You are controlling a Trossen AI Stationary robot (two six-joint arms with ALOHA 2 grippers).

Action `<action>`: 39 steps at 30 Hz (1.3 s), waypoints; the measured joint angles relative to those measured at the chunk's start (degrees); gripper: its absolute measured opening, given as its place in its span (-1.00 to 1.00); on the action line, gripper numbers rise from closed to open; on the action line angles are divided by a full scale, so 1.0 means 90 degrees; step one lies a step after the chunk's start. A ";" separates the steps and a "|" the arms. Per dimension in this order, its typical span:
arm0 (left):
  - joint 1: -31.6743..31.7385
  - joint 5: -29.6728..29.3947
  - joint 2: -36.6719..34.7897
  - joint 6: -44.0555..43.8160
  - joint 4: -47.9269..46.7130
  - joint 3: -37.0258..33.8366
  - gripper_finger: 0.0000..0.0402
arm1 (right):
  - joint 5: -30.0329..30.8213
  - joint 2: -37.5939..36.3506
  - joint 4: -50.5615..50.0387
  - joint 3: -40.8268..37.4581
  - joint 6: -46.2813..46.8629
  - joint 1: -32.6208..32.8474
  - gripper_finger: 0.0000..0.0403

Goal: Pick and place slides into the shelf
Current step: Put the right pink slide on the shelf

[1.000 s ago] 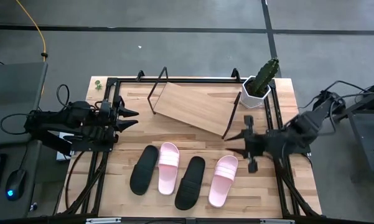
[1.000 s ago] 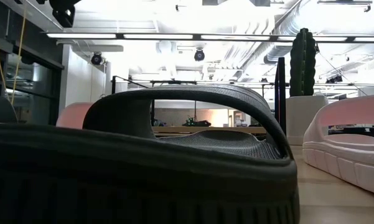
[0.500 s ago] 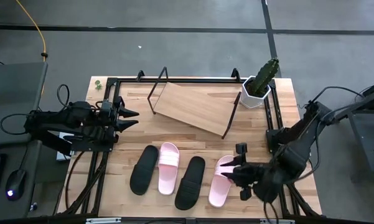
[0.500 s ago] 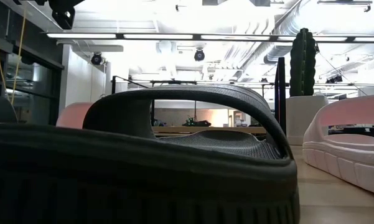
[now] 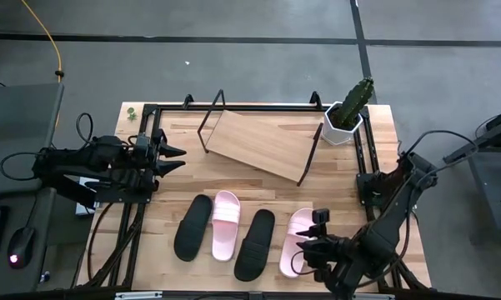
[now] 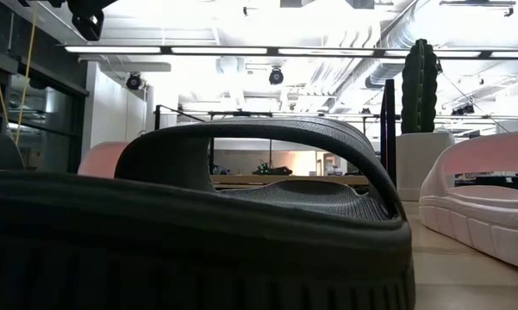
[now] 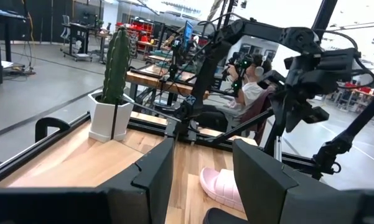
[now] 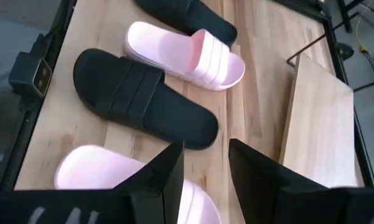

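While all four slides lie side by side on the table (image 5: 383, 133), the rightmost pink slide (image 5: 298, 242) sits right under the right gripper (image 5: 307, 251), whose fingers (image 8: 168, 171) stand partly apart and hold nothing. Beside it, away from the gripper, come a black slide (image 5: 255, 244), a second pink slide (image 5: 226, 224) and the other black slide (image 5: 193, 227). Beyond them stands the shelf (image 5: 263, 145), bare, with a potted cactus (image 5: 350, 108) near it. Well apart, the left gripper (image 5: 173, 159) waits half open and empty.
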 joint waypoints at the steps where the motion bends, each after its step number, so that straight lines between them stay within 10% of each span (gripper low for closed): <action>1: 0.0000 -0.0033 0.0000 0.0004 0.0000 0.0000 -0.25 | -0.0004 0.0027 -0.0043 0.0007 0.0091 0.0018 -0.42; 39: 0.0000 -0.0282 0.0000 0.0015 -0.0012 0.0000 -0.25 | -0.0404 0.1274 -0.0809 -0.0008 0.1141 -0.0241 -0.42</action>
